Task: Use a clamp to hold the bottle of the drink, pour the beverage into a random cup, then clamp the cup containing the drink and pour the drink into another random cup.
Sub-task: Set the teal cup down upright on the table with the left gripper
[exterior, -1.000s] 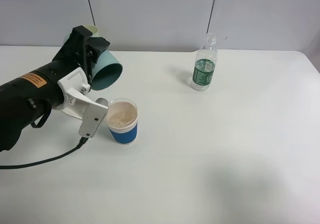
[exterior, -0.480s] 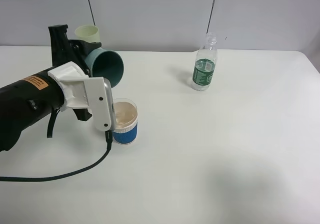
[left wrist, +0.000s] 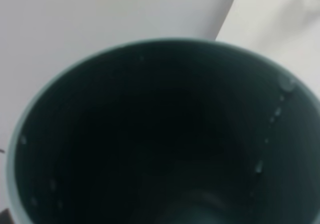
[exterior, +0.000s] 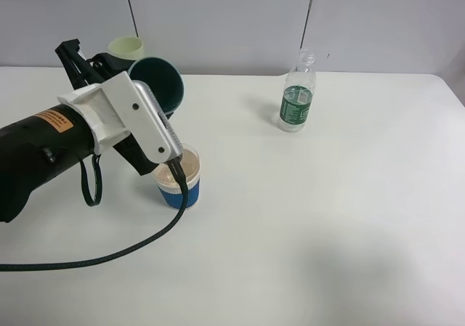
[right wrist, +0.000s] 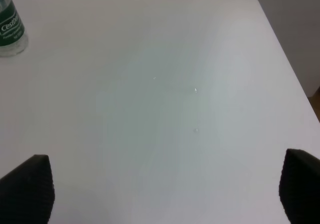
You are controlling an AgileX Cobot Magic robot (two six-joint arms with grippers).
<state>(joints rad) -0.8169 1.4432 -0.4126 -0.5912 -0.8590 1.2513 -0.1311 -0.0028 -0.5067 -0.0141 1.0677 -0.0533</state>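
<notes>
My left gripper (exterior: 142, 80) is shut on a teal cup (exterior: 160, 83) and holds it above the table, mouth tilted up and to the right. In the left wrist view the teal cup (left wrist: 150, 149) fills the frame, dark inside with a few droplets on its wall. Just below stands a blue-sleeved cup (exterior: 182, 192) holding tan drink, partly hidden by my wrist mount. A clear bottle with a green label (exterior: 297, 97) stands upright at the back right and also shows in the right wrist view (right wrist: 10, 27). My right gripper (right wrist: 162, 189) is open over bare table.
A pale green cup (exterior: 126, 48) stands at the back left behind my left arm. A black cable (exterior: 109, 257) trails from the left wrist across the white table (exterior: 327, 231). The table's right edge (right wrist: 287, 69) shows in the right wrist view.
My left wrist has rotated, turning the teal cup from tipped down over the blue-sleeved cup to mouth-up. The bottle and other cups have not moved.
</notes>
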